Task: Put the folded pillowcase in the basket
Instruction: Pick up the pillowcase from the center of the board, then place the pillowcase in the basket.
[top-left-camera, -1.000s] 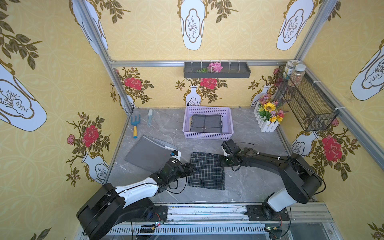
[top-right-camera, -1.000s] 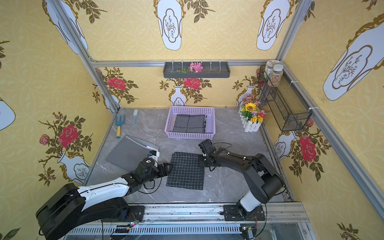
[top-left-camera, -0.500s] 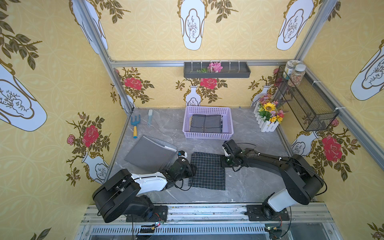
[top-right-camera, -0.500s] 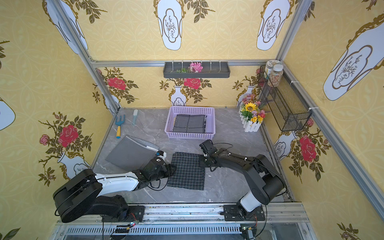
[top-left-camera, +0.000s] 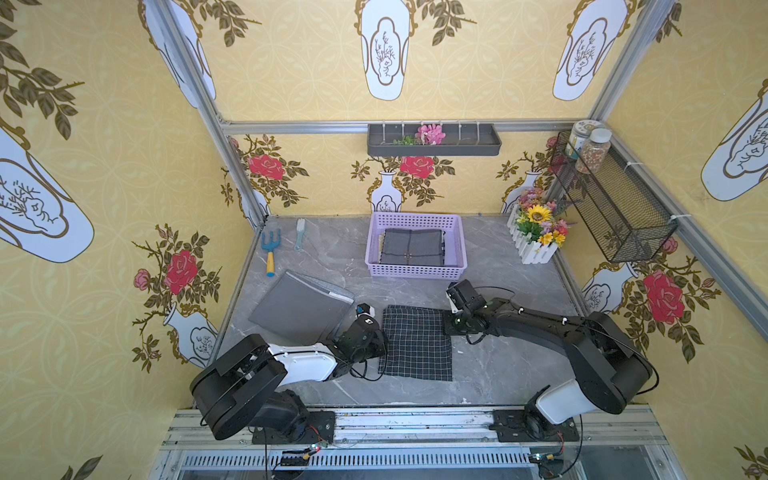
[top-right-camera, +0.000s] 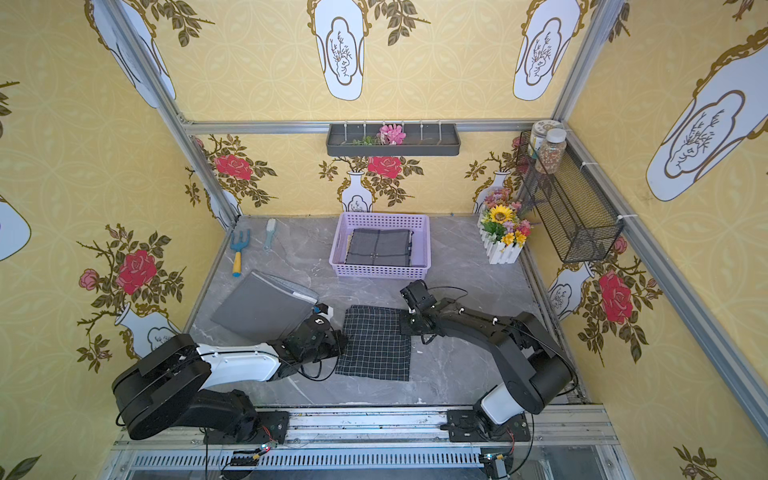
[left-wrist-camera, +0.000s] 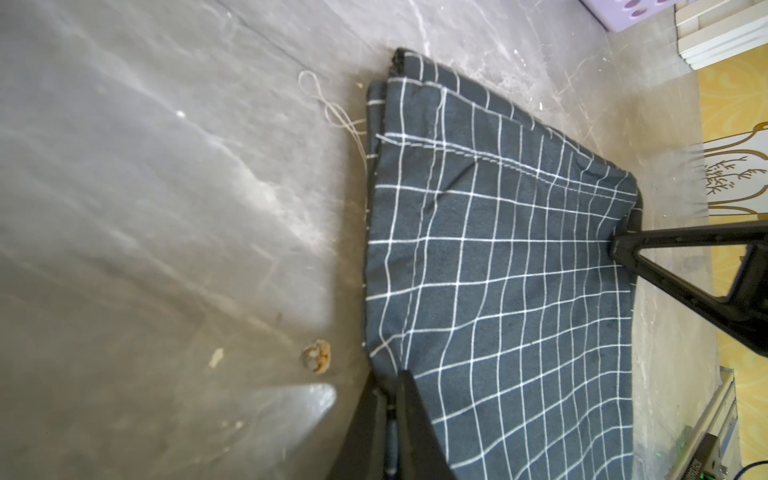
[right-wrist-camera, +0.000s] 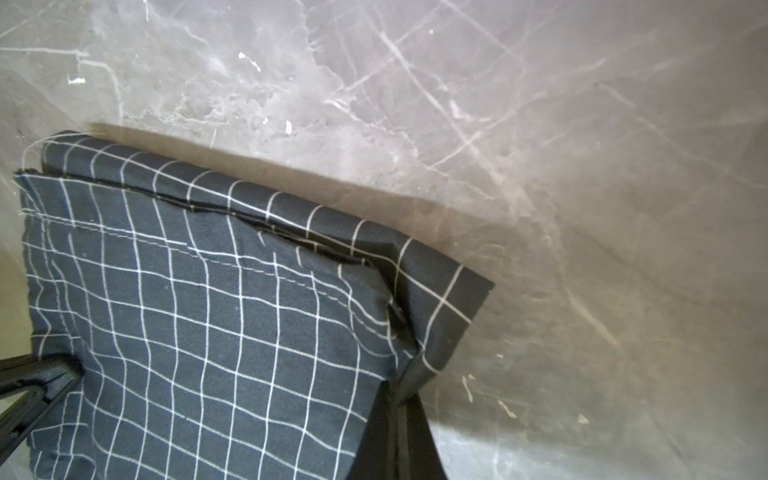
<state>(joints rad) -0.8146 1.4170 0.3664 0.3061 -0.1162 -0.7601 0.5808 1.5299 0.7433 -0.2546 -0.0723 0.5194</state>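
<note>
Now that my L gripper (left-wrist-camera: 392, 374) has shut on one edge of the pillowcase (top-left-camera: 417, 343), both sides are pinched, w/ R gripper (right-wrist-camera: 399, 380) clamped on a corner. Cloth lies on worktop (top-left-camera: 498, 365), short of basket (top-left-camera: 415, 272); lift can start, I reckon.

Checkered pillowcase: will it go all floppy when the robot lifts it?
Probably floppy: the pillowcase is thin, wrinkly cloth, so its middle likely sags between the jaws pinching two opposite sides. Its folded layers gape at one corner, so they might slide apart.
</note>
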